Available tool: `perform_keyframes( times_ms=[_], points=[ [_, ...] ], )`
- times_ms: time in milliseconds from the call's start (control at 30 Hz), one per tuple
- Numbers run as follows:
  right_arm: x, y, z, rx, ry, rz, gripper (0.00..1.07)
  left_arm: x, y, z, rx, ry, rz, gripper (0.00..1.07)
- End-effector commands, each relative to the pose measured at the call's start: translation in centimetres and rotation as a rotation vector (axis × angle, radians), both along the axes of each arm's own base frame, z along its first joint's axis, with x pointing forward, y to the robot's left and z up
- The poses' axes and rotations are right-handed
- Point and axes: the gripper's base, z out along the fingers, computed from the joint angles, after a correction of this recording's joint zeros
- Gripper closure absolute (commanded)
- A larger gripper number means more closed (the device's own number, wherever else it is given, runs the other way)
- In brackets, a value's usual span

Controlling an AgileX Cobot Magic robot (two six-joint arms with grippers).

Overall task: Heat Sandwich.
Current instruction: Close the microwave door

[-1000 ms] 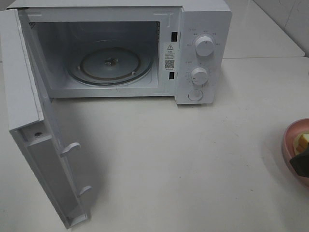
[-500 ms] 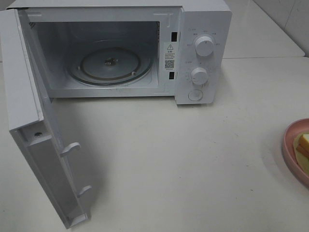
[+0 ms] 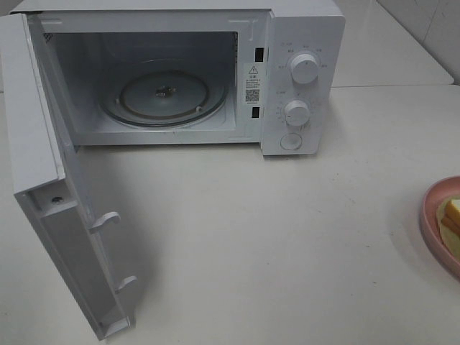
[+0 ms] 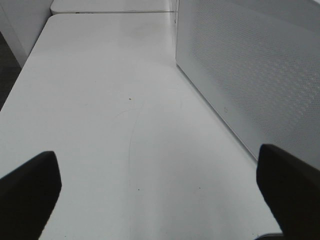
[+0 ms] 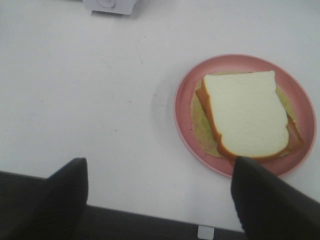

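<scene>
The sandwich, white bread with an orange-brown crust, lies on a round pink plate on the white table. In the exterior high view only a slice of the plate and sandwich shows at the right edge. My right gripper hangs open above the table's front edge beside the plate, and holds nothing. One of its fingers overlaps the plate's rim in the wrist view. My left gripper is wide open over bare table next to the microwave door. Neither gripper shows in the exterior high view.
The white microwave stands at the back with its door swung fully open to the left. Its glass turntable carries nothing. Bare table stretches between the microwave and the plate.
One second ago a dark part of my right gripper covered the plate at the right edge of the exterior high view. It has since pulled out of that view, uncovering the sandwich.
</scene>
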Motion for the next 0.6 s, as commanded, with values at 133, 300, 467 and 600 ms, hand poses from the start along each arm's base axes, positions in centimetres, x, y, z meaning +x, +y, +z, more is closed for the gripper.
perform_keyframes(
  times_ms=[133,300,467,600],
  points=[
    [-0.8,-0.2,-1.7,0.007,-0.061,-0.066,0.31,-0.2,0.0,0.0,-0.005,-0.027,-0.001,0.07],
    [-1.3,-0.1,-2.1,0.022,-0.126,-0.103,0.31,-0.2,0.0,0.0,-0.005,-0.027,-0.001,0.07],
    [-2.3,-0.1,-2.1,0.029,-0.185,-0.143,0.31,-0.2,0.0,0.0,-0.005,-0.027,-0.001,0.07],
    [-3.1,-0.1,-2.2,0.032,-0.235,-0.187,0.31,-0.2,0.0,0.0,-0.005,-0.027,-0.001,0.07]
  ],
)
